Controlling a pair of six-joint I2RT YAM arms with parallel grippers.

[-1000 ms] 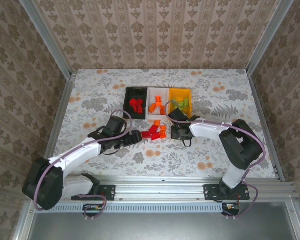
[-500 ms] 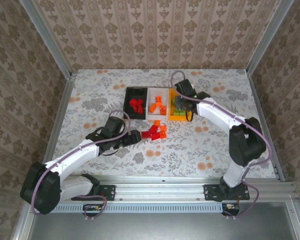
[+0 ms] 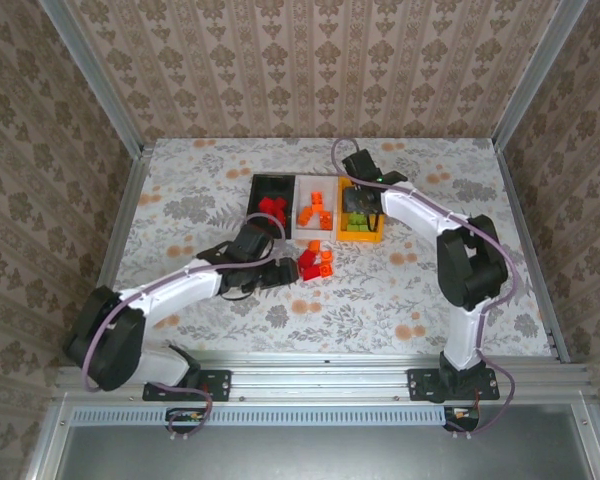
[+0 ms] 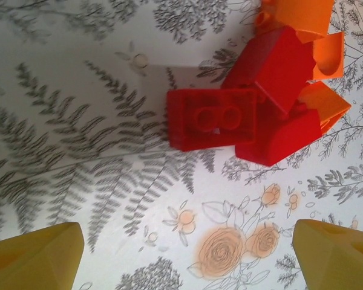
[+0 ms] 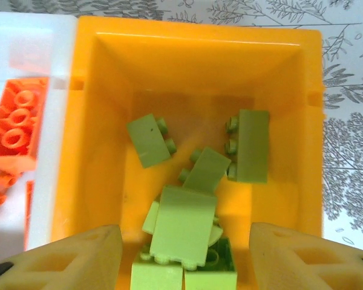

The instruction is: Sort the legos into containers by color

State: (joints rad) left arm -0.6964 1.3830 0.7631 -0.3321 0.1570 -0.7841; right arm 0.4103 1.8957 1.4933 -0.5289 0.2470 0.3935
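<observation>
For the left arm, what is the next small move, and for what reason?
Probably: move the left gripper forward and down to straddle the flat red brick. Its jaws stand open and hold nothing. This brick lies hollow side up at the near edge of the pile, with bare table on its free side. The other reds lie in the black bin, so it likely belongs there.

A white tabletop cover printed with grey ferns and peach flowers [image 3: 230, 180] spreads across the floor of the enclosure. Beige damask-patterned wallpaper panels [image 3: 320, 70] rise on three sides, the back one flanked by slanting aluminium frame posts [image 3: 93, 75] – one at each corner. A ribbed aluminium rail [image 3: 320, 365] runs along the near edge, with a plain grey sheet [image 3: 320, 450] just beyond it.
</observation>
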